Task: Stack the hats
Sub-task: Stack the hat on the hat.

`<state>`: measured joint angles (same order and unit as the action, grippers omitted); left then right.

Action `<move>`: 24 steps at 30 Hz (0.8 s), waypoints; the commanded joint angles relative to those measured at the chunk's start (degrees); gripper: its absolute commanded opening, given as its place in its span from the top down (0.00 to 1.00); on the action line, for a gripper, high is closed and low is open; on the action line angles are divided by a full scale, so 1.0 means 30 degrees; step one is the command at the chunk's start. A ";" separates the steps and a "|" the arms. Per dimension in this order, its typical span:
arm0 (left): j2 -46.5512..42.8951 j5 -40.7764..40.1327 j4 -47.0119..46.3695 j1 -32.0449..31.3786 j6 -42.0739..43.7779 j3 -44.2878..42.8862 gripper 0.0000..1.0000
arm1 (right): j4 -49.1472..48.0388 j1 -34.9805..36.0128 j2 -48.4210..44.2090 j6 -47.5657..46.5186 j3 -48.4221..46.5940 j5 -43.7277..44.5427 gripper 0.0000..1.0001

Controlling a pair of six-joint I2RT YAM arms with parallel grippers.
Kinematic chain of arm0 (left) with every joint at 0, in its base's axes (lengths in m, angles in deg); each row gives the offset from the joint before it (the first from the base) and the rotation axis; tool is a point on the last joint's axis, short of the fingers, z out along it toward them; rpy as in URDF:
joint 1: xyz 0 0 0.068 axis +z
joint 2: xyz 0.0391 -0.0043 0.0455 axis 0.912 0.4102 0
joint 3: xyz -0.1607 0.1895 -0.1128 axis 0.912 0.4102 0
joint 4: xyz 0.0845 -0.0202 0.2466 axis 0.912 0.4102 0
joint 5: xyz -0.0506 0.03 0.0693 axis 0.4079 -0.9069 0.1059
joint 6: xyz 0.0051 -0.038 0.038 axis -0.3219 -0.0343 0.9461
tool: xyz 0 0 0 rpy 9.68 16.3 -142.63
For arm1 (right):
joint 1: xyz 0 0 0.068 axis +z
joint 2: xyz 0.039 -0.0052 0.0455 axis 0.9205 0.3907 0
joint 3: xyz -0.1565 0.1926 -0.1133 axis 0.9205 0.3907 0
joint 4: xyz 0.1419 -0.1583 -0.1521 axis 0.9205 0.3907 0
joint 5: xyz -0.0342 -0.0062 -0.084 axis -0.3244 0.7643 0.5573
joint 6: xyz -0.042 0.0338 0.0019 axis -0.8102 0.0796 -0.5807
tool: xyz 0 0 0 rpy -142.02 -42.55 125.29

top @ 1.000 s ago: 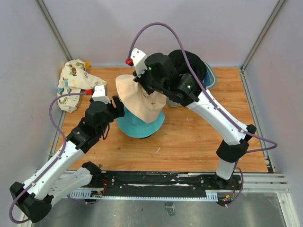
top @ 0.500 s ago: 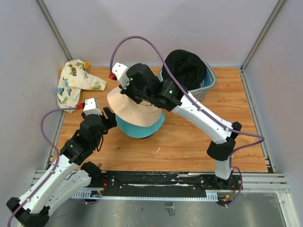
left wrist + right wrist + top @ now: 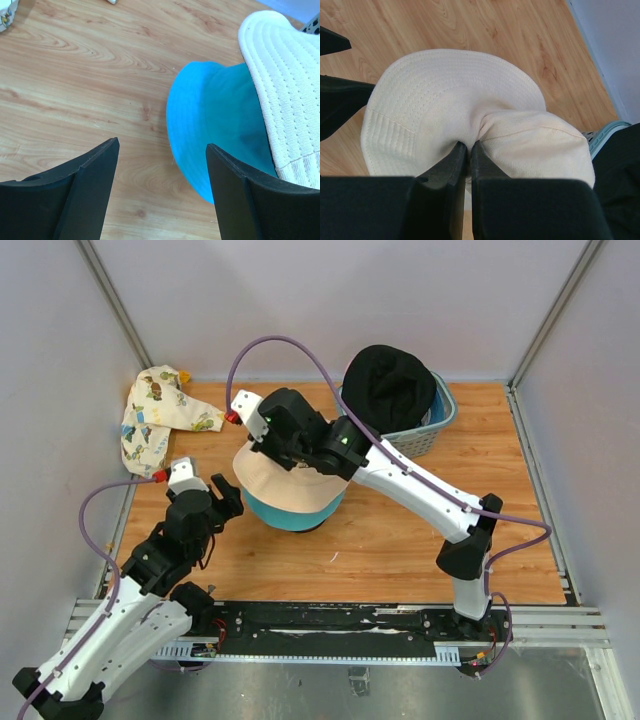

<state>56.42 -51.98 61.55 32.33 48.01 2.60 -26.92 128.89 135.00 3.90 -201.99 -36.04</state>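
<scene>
Wrist views, unlike overhead, show right jaws pinching cream hat (image 3: 445, 110), left jaws wide and empty near teal hat (image 3: 215, 120).

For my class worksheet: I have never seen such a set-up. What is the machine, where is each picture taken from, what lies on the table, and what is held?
These are two robot arms bolted at the near edge of a wooden table. The wide picture looks down from above and behind them; the other two come from a camera on each wrist, showing its own fingers. The right end effector is shut on a cream hat, pinching a fold of it over a teal-blue hat on the table. The left end effector stands open beside that hat, holding nothing. At the back, a black hat sits in a basket, and a patterned cloth lies in the left corner.
</scene>
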 commanded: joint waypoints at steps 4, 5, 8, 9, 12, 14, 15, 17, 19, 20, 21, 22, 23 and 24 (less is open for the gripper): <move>-0.0956 -0.0765 0.0358 0.0104 -0.1701 -0.0533 0.25 | -0.0310 0.0259 0.0827 0.0061 -0.0308 -0.0949 0.97; -0.1074 -0.0813 0.0446 0.0095 -0.1882 -0.0646 0.25 | -0.0304 0.0259 0.0915 0.0028 -0.0324 -0.1043 0.97; -0.1590 -0.0800 0.0542 0.0106 -0.2471 -0.0761 0.25 | -0.0281 0.0259 0.1200 0.0061 -0.0475 -0.1443 0.96; -0.1765 -0.0710 0.0539 0.0106 -0.2707 -0.0789 0.25 | -0.0249 0.0259 0.1210 0.0061 -0.0542 -0.1511 0.95; -0.2217 -0.0423 0.0218 0.0091 -0.3209 -0.0815 0.24 | -0.0168 0.0259 0.1700 0.0034 -0.0832 -0.1614 0.94; -0.2358 -0.0046 -0.0148 0.0106 -0.3454 -0.0719 0.23 | -0.0168 0.0256 0.1865 0.0033 -0.0958 -0.1640 0.94; -0.2378 0.0181 -0.0372 0.0106 -0.3533 -0.0567 0.23 | -0.0169 0.0259 0.1902 0.0054 -0.1024 -0.1682 0.94; -0.2436 0.0644 -0.0829 0.0089 -0.3896 -0.0205 0.22 | -0.0173 0.0259 0.1958 0.0061 -0.1101 -0.1768 0.93; -0.2652 0.1064 -0.1385 0.0105 -0.4445 0.0364 0.21 | -0.0182 0.0259 0.1998 0.0088 -0.1154 -0.1845 0.91; -0.2835 0.1235 -0.1650 0.0106 -0.4686 0.0656 0.20 | -0.0164 0.0259 0.2013 0.0097 -0.1133 -0.1872 0.91; -0.3023 0.1407 -0.1918 0.0106 -0.4895 0.0956 0.20 | -0.0128 0.0259 0.2027 0.0102 -0.1115 -0.1876 0.90; -0.3186 0.1513 -0.2149 0.0106 -0.5192 0.1217 0.19 | -0.0131 0.0259 0.2013 0.0103 -0.1040 -0.1851 0.88; -0.3349 0.1540 -0.2369 0.0106 -0.5464 0.1443 0.18 | -0.0146 0.0259 0.1986 0.0103 -0.0986 -0.1848 0.87; -0.3509 0.1588 -0.2557 0.0106 -0.5736 0.1666 0.18 | -0.0137 0.0259 0.1950 0.0099 -0.0885 -0.1836 0.85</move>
<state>47.81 -48.49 58.20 32.33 35.32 5.18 -27.73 128.89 140.53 3.95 -203.32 -40.47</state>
